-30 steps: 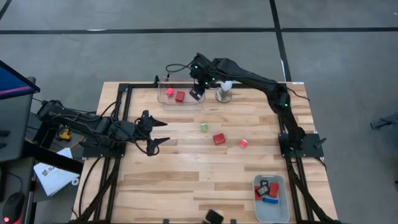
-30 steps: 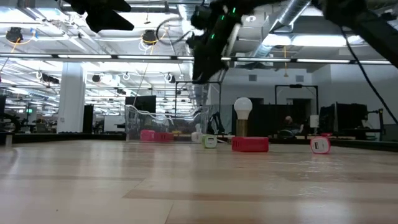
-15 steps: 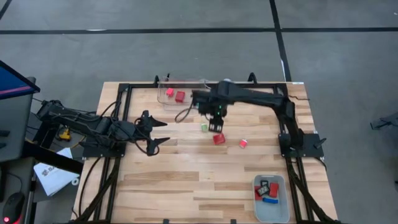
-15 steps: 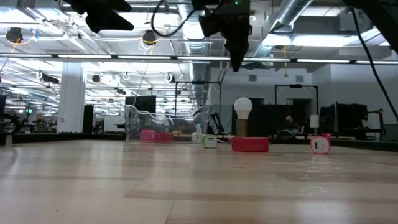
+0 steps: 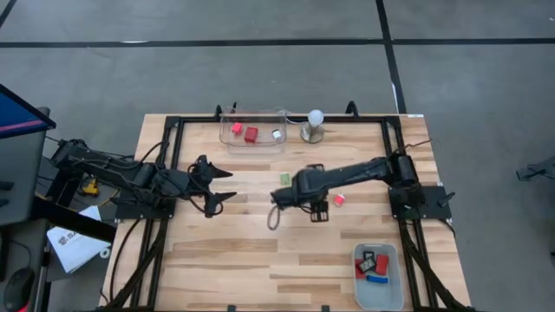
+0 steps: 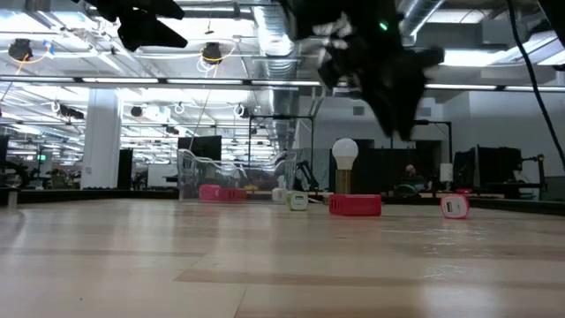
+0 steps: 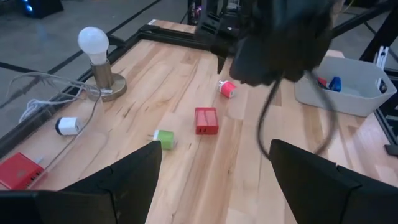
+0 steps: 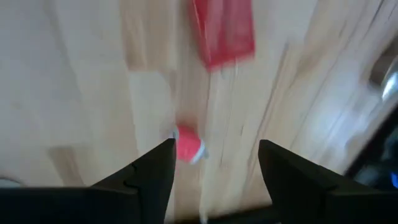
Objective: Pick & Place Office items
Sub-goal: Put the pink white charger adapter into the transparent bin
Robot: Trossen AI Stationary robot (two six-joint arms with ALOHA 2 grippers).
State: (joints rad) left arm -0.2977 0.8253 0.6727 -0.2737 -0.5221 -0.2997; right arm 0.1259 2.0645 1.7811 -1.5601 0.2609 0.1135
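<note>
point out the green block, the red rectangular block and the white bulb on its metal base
small green block [image 7: 165, 138], left wrist view, on its top face
red rectangular block [image 7: 206, 120], left wrist view, middle of its top face
white bulb on round metal base [image 7: 93, 42], left wrist view, on the white globe

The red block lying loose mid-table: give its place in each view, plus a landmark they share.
High view: hidden under the right arm, not visible.
Low view: red block right of centre on the tabletop, just right of the white bulb lamp.
Left wrist view: mid-picture, between the green piece and the pink piece.
Right wrist view: at the upper edge, pink piece close by.
Shared landmark: the pink piece.
</note>
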